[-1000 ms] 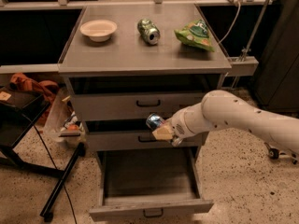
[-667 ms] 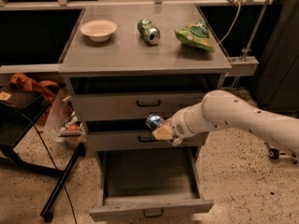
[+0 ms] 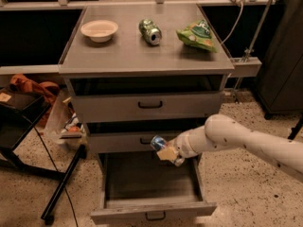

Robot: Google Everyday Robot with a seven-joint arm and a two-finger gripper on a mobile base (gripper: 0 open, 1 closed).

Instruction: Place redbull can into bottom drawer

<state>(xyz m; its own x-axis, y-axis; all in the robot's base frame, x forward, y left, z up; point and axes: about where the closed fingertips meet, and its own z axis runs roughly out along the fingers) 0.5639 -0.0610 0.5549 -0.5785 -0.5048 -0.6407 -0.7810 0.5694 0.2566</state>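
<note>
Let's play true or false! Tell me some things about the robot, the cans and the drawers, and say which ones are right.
1. The bottom drawer is pulled open. True.
2. The redbull can lies inside that drawer. False: the gripper holds it in the air, just over the open drawer.
3. A white bowl sits on the cabinet top. True.
4. The green can stands upright. False: it lies on its side, between the bowl and a green bag.
</note>
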